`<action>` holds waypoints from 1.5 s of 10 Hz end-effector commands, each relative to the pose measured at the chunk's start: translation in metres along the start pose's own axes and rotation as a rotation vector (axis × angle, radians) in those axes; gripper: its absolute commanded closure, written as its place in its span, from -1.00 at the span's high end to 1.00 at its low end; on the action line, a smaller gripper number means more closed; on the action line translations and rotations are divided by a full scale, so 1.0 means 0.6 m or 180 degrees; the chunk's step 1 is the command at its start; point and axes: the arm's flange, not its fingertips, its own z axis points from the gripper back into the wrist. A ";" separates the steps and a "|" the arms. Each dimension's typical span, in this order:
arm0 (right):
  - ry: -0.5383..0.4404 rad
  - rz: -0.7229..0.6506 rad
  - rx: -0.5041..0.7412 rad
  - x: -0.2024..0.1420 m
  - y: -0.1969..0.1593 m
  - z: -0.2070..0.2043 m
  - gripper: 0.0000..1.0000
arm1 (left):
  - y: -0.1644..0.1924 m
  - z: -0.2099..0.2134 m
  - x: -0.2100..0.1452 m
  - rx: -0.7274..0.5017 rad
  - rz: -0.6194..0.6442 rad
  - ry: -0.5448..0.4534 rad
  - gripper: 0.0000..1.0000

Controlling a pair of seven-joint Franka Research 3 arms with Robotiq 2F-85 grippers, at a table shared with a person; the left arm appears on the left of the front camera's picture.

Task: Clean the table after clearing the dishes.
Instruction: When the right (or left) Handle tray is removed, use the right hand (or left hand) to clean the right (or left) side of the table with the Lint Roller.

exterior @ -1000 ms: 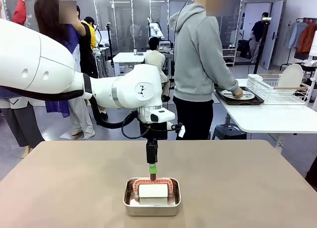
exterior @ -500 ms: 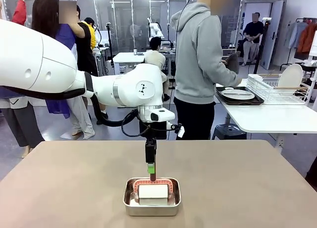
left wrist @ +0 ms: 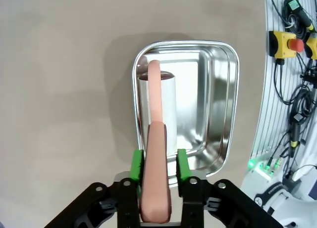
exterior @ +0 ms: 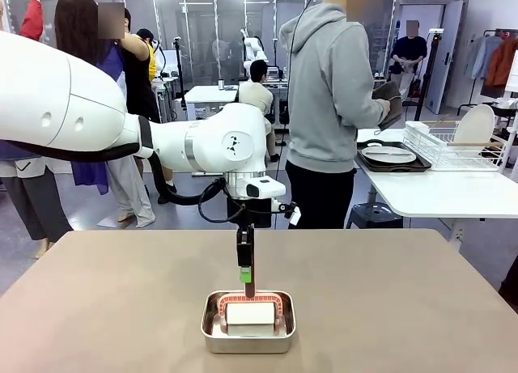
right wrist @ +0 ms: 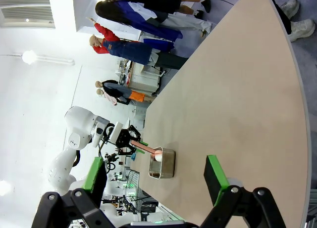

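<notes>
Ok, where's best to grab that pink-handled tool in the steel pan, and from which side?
Grip the top of the pink handle, coming from straight above, with the jaws across its narrow width. It arches above the rim of the steel pan, while the white pad sits low between the walls. The left gripper is closing on it just so.

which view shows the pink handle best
Left wrist view: the pink handle fills the middle, between the left claw's fingers, over the steel pan. Front view shows it small; right wrist view, tiny and far off.
</notes>
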 end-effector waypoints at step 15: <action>-0.0023 0.0019 0.0025 0.000 0.005 0.000 1.00 | -0.089 0.084 -0.402 -0.0722 0.3196 -0.2538 -1.00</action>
